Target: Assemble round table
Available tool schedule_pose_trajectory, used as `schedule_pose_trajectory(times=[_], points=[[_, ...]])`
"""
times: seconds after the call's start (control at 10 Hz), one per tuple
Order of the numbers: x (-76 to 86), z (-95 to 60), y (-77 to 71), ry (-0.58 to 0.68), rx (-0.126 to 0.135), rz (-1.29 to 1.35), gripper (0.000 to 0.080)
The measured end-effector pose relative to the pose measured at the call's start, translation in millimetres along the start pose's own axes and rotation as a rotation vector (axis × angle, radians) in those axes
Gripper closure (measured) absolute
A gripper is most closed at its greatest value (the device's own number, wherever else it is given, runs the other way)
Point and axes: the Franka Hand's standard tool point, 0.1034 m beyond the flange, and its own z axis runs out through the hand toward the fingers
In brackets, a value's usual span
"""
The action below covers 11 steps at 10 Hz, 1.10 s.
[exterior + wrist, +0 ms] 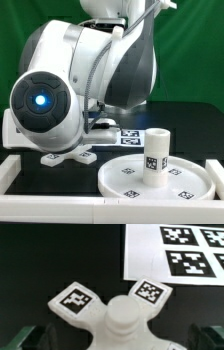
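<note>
Assembly is judged partly done: the round disc (110, 180) is laid flat on the worktop (195, 120) with the cylindrical leg (155, 155) stood upright on it. The cross-shaped base (125, 317) is not yet fitted and is straddled by wide-spread, empty fingers (40, 337).

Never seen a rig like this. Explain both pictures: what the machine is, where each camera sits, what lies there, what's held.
The white machine is a robot arm. One picture comes from a camera off the arm, the other from one on its wrist, looking down past its gripper. On the black table lie furniture parts: a round disc with a short leg standing on it, and a cross-shaped base below the open gripper. The tagged marker board belongs to the rig. Nothing is held.
</note>
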Motion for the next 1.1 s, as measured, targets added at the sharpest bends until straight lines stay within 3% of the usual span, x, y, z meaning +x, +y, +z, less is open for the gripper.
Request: schedule_pose_trajectory(times=[0.2,0.4,0.8,1.0,1.1], points=[[0.1,2.9,0.0,-0.012,0.003,0.007,0.0151],[1.4,18.2,-0.5,-0.089,0.015,0.045,0.0151],[10.0,27.0,-5.4,-0.088,-0.002,0.041,0.0151],[10.1,27.4,-5.3,-0.089,-0.002,0.041,0.0383],[10.0,27.4,-5.3,-0.089,-0.002,0.041,0.0383]])
